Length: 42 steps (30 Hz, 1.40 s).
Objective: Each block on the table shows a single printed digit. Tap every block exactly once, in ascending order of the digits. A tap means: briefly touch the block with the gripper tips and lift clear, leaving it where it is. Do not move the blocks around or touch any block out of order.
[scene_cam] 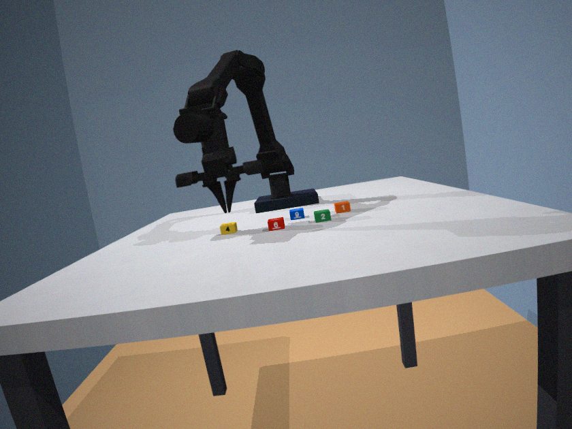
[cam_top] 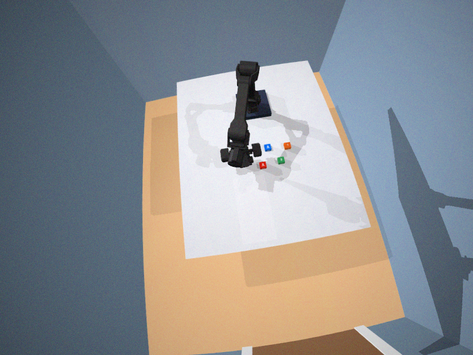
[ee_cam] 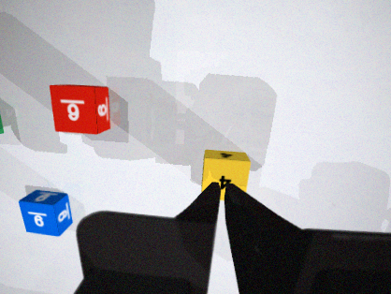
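Five small numbered blocks lie on the white table top (cam_top: 229,221) (scene_cam: 323,263). The yellow 4 block (scene_cam: 228,227) (ee_cam: 226,169) is at the left end of the group; in the top view the arm hides it. The red 6 block (cam_top: 262,164) (scene_cam: 276,223) (ee_cam: 75,109), blue block (cam_top: 267,147) (scene_cam: 296,213) (ee_cam: 44,213), green 2 block (cam_top: 281,160) (scene_cam: 322,215) and orange 1 block (cam_top: 287,145) (scene_cam: 342,206) follow to its right. My gripper (scene_cam: 226,210) (ee_cam: 221,189) is shut and empty. It points down, a little above the yellow block.
The arm's dark base (cam_top: 263,109) (scene_cam: 286,200) stands on the table behind the blocks. The table stands on an orange floor (cam_top: 191,305).
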### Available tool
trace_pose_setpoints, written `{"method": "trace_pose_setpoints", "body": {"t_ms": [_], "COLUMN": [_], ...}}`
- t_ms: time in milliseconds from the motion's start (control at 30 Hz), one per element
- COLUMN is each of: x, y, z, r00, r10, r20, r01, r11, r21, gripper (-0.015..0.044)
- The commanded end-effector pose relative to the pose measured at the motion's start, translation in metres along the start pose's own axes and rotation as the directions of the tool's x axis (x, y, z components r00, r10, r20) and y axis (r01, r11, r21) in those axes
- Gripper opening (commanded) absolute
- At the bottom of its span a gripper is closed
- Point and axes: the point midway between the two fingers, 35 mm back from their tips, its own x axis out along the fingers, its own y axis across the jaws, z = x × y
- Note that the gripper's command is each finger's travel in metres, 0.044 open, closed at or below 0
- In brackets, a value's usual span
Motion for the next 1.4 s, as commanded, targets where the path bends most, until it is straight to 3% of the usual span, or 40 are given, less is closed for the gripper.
{"method": "trace_pose_setpoints", "body": {"t_ms": [0, 700, 800, 1033, 1233, 1367], "x": [0.007, 0.031, 0.004, -0.007, -0.078, -0.08], "y": [-0.001, -0.001, -0.001, -0.001, 0.0, 0.0], "z": [0.0, 0.0, 0.0, 0.001, 0.0, 0.0], "r00": [1.0, 1.0, 1.0, 1.0, 1.0, 1.0], "r10": [-0.004, -0.004, -0.004, -0.004, -0.004, -0.004], "r20": [0.005, 0.005, 0.006, 0.006, 0.006, 0.005], "r01": [0.004, 0.004, 0.004, 0.004, 0.004, 0.004], "r11": [1.0, 1.0, 1.0, 1.0, 1.0, 1.0], "r21": [-0.007, -0.007, -0.007, -0.007, -0.007, -0.007], "gripper": [0.002, 0.002, 0.002, 0.002, 0.002, 0.002]}}
